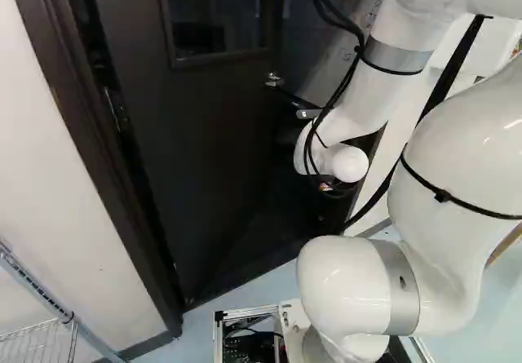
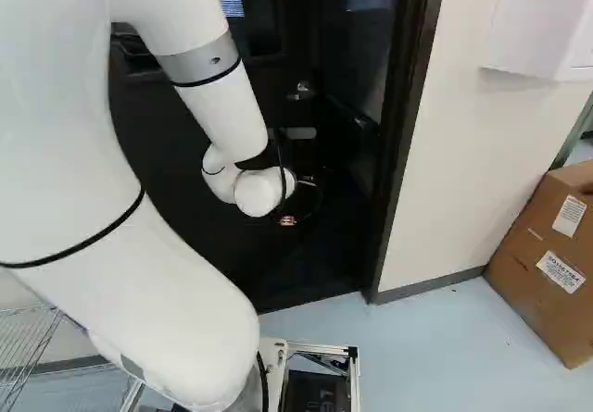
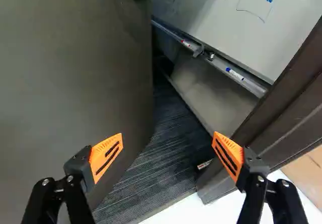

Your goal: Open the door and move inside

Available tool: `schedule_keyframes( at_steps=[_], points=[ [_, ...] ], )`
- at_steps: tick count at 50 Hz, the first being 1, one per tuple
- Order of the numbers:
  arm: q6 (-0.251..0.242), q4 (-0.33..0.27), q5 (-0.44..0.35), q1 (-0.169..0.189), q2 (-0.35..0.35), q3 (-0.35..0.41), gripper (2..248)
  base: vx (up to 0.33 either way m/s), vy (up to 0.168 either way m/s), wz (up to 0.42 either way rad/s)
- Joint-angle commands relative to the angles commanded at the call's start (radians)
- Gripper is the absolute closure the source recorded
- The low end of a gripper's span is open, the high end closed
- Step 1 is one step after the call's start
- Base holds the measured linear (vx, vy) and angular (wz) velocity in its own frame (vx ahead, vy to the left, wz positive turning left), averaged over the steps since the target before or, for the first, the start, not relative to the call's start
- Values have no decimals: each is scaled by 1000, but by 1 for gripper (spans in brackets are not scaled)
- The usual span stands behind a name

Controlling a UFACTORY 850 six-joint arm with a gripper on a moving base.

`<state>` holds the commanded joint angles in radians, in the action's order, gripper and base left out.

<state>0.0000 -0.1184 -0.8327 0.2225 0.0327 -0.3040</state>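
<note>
Door panel point(image 1: 204, 147): ajar, swung inward, filling the left and centre of the left base view; the next step, by judgement, is to push it wider, then drive through.
Free edge point(image 3: 147, 78): best region for the push, below the door handle point(image 2: 302, 91) and far from the hinge side, where leverage is greatest; a slow, steady press suits it, since a closer may push back.
Gripper point(image 3: 167, 135): fingers wide apart, nothing clamped; no grasp seems needed, as the outer side of a finger or the wrist can bear on the panel.
Door jamb point(image 2: 406, 134): right of centre in the right base view; the arm point(image 2: 236, 106) and base point(image 2: 355, 380) need clearance here, as a tight turn could scrape.
Whiteboard tray point(image 3: 249, 85): beyond the opening, on the jamb's side; a likely snag for a finger swinging wide.
Door relative to gripper: the panel lies ahead of and beside one orange pad point(image 3: 104, 156); the other pad point(image 3: 229, 156) is near the jamb, with dark carpet point(image 3: 161, 133) showing through the gap between. Contact with the panel: cannot be told.
</note>
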Motion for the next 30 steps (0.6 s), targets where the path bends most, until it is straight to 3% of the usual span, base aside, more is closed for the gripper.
schedule_keyframes(
  at_steps=[30],
  points=[
    [0,0,0,0,0,0,3,128,29,-175]
  ],
)
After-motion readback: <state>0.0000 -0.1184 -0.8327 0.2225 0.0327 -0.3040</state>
